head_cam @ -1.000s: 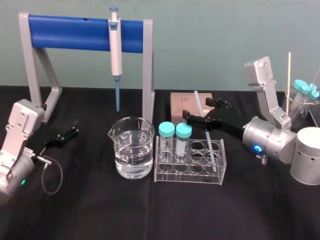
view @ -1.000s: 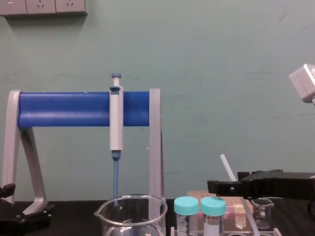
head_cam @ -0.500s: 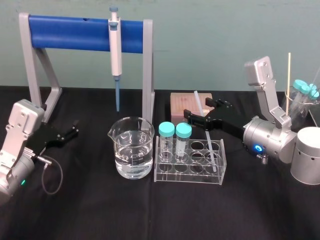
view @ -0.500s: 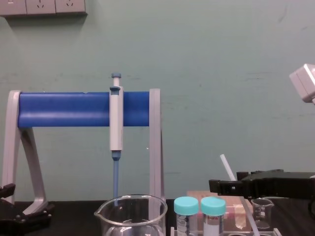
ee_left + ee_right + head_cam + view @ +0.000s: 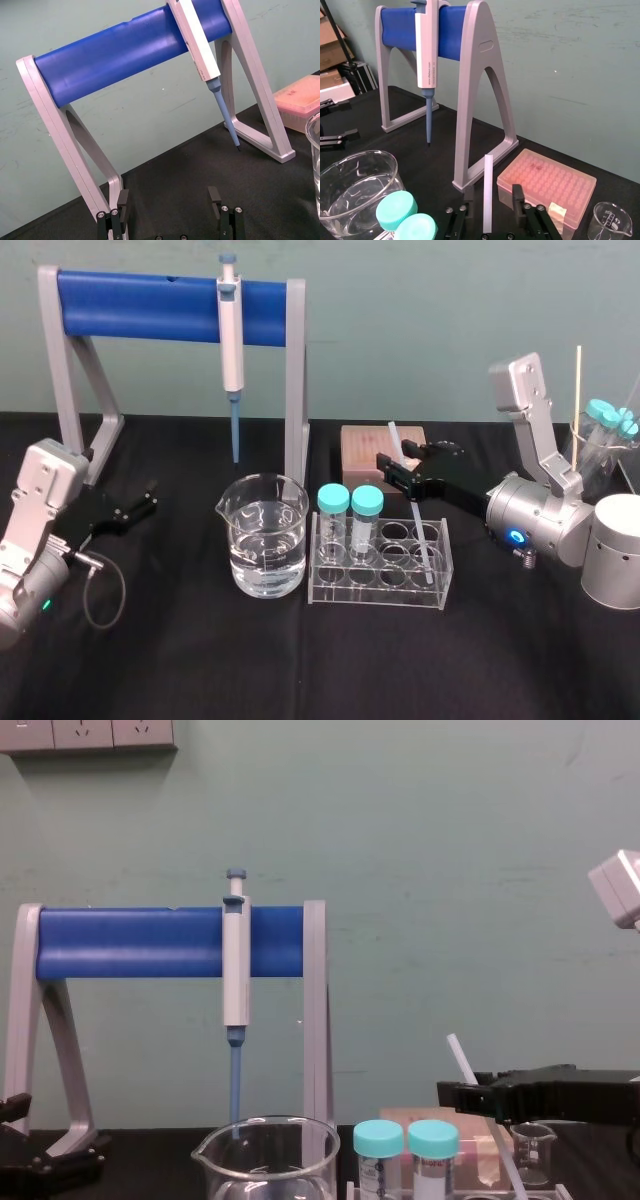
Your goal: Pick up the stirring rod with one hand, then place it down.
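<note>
Finds the stirring rod (image 5: 417, 525) tilted in the right end of the clear rack (image 5: 375, 592), top rising between the closing fingers of the right gripper (image 5: 493, 194).
Shows a gap on each side of the rod; puts capped vials (image 5: 366, 510) at the rack's left end, a beaker (image 5: 262, 550) just beside, a tip box (image 5: 362, 450) behind, bare black table (image 5: 320, 670) in front. Sets the left gripper (image 5: 169, 197) far left by the pipette stand (image 5: 150, 305), fingers apart.

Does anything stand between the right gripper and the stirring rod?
Nothing visible does. The stirring rod leans in the clear rack, between the closing fingers of the right gripper; the capped vials stand apart, to its left. The left gripper idles far left.
</note>
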You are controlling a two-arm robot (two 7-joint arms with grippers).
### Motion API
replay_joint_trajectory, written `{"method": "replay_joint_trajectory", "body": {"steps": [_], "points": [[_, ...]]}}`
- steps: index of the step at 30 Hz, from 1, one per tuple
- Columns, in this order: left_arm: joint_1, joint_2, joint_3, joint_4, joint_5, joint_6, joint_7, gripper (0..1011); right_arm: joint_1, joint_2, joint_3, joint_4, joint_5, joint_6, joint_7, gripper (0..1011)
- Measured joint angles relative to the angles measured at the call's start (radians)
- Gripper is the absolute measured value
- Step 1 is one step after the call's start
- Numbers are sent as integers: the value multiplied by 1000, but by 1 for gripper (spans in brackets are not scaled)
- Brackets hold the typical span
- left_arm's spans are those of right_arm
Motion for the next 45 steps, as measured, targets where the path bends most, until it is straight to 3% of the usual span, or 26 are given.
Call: {"method": "replay_joint_trajectory", "body": {"steps": [12,15,23,26,36,45], "points": [[0,0,0,0,0,0,0,1000,0,0,0,0,1,-1,0,117],[0,0,0,0,0,0,0,1001,0,0,0,0,1,-1,0,72],[0,0,0,0,0,0,0,1000,-3,-1,2,-1,0,-11,0,72],[0,0,0,0,0,0,0,1000,-27,-8,20,-13,-4,-69,-4,72],[0,0,0,0,0,0,0,1000,-85,-24,69,-60,17,-170,6,72],[0,0,0,0,0,0,0,1000,-123,-13,104,-133,0,-270,14,71]]}}
